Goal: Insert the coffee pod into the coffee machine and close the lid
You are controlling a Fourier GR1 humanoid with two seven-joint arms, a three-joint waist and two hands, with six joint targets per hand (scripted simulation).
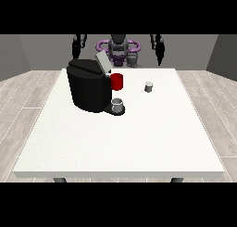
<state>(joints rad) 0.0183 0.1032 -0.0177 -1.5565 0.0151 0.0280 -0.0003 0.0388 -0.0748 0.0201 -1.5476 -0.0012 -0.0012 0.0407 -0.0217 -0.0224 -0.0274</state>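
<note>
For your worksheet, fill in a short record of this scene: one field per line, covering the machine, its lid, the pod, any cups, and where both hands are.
machine: black coffee machine, at the view's left on the white table
lid: grey lid raised, tilted open
pod: small grey coffee pod standing alone on the table, right of the machine
cups: grey cup on the machine's base
hands: hand at the view's left and hand at the view's right both raised behind the table, holding nothing

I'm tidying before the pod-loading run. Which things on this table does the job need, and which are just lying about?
Needed:
- coffee machine
- its raised lid
- its red pod holder
- coffee pod, standing apart to the machine's right in the view

Just there:
- grey cup on the machine's base

Both hands, and, hang behind the table, touching nothing.
</note>
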